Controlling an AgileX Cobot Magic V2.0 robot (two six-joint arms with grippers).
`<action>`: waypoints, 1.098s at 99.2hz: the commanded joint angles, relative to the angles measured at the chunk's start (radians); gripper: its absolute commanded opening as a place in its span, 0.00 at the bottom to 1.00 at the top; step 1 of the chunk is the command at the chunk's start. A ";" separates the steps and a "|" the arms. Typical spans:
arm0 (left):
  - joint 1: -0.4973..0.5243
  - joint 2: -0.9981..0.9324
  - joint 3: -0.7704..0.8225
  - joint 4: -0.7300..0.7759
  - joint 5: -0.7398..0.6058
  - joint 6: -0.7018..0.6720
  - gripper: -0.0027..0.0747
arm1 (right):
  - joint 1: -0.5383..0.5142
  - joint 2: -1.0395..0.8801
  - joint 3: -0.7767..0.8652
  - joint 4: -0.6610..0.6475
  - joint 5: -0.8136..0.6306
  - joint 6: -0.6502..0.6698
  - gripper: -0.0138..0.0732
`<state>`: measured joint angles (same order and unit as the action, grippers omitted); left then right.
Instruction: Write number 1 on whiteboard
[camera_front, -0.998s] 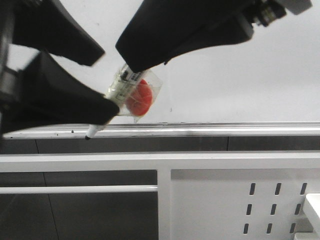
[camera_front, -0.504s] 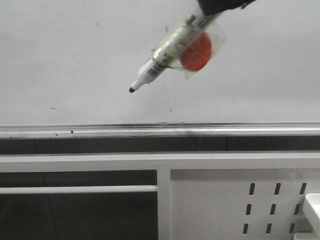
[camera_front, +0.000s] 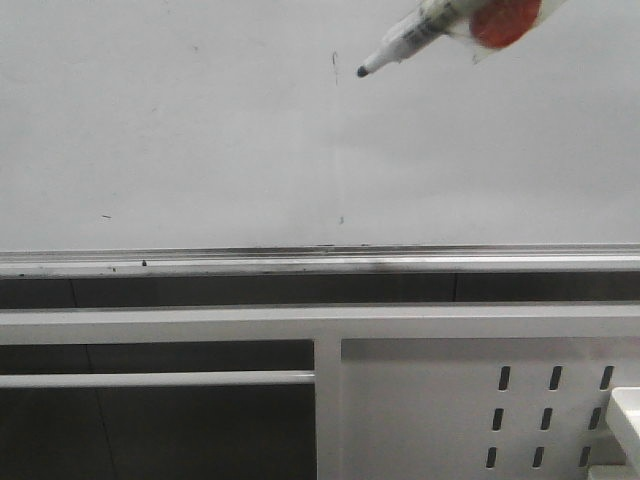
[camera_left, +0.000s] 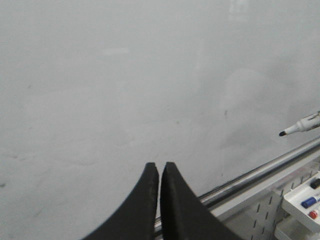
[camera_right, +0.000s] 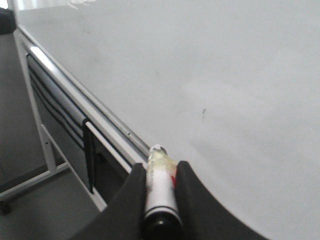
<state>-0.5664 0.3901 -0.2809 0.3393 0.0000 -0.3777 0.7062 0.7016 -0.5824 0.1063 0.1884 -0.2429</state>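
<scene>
The whiteboard (camera_front: 200, 130) fills the upper front view, with a silver rail (camera_front: 300, 262) along its lower edge. A white marker (camera_front: 420, 35) with a red disc (camera_front: 500, 20) taped to it slants in from the top right, its dark tip just off the board. My right gripper (camera_right: 160, 167) is shut on the marker's barrel (camera_right: 160, 187). My left gripper (camera_left: 160, 166) is shut with nothing in it, facing the board (camera_left: 100, 75). No number 1 shows; only a short faint mark (camera_front: 335, 62) and a speck (camera_front: 340, 218).
A white perforated metal frame (camera_front: 480, 400) runs below the rail. A white tray (camera_left: 305, 200) with spare markers hangs on it at the right. The board's stand leg (camera_right: 35, 115) shows in the right wrist view.
The marker has risen from the rail level up and to the right, to the top of the front view. Both dark arms have left that view.
</scene>
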 joint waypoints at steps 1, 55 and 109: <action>0.076 0.004 0.023 -0.084 -0.164 -0.025 0.01 | -0.050 -0.002 -0.028 0.000 -0.119 0.000 0.08; 0.296 0.004 0.158 -0.210 -0.443 -0.025 0.01 | -0.074 0.155 -0.071 0.011 -0.205 0.000 0.08; 0.296 0.004 0.158 -0.210 -0.441 -0.025 0.01 | -0.085 0.269 -0.129 0.009 -0.264 -0.014 0.08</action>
<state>-0.2745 0.3901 -0.0946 0.1414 -0.3588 -0.3921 0.6334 0.9715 -0.6753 0.1175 0.0156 -0.2429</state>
